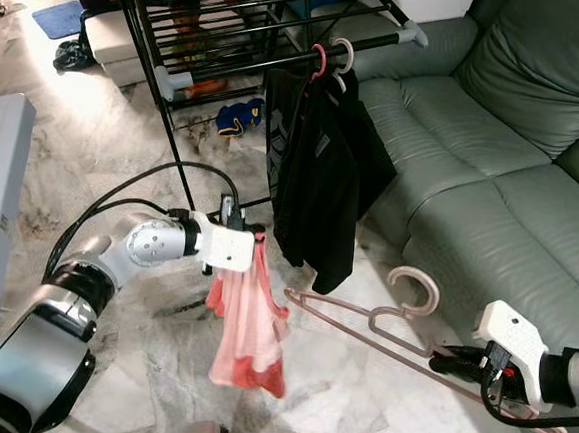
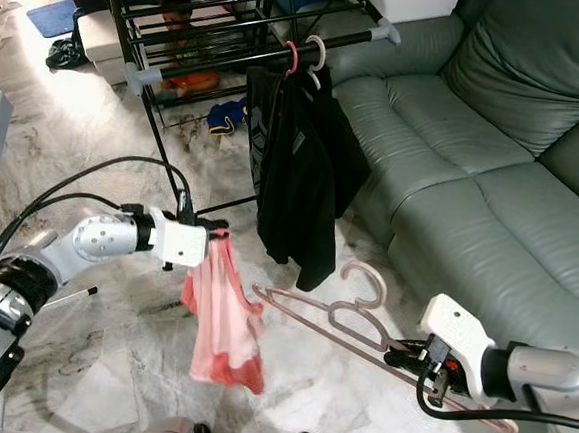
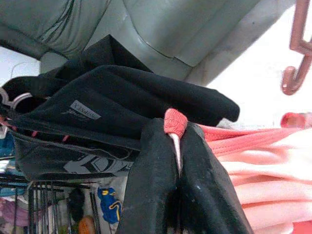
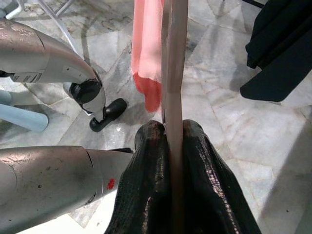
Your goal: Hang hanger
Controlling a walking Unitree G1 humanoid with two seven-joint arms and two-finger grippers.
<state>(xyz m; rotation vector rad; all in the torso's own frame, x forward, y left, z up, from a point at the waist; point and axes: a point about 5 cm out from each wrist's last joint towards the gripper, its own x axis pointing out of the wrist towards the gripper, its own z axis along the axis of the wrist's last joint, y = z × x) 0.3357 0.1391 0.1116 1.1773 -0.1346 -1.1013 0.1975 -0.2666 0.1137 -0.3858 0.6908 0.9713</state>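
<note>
Rack [image 1: 184,28] at 11 o'clock, garments [image 1: 318,169] hanging off its rail; sofa [image 1: 475,151] at 2 — cloth [image 1: 249,324] dead centre, hanger [image 1: 381,329] to its right.

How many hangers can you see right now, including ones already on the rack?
3: a pink hanger in the right pincer, plus a pink hook and white hook on the rack bar. Clothes may hide others.

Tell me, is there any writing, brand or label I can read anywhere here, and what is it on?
Small grey label on the hanging black garment: lettering there, too blurred to read.
Large pale print lower on the same black garment: partial letters, not legible.
Pale mark on the black garment by the drying rack: too small to read.
Sticker on the robot's silver arm in the right wrist view: too blurred.
Nothing else legible: none on the pink garment, pink hanger or sofa.
</note>
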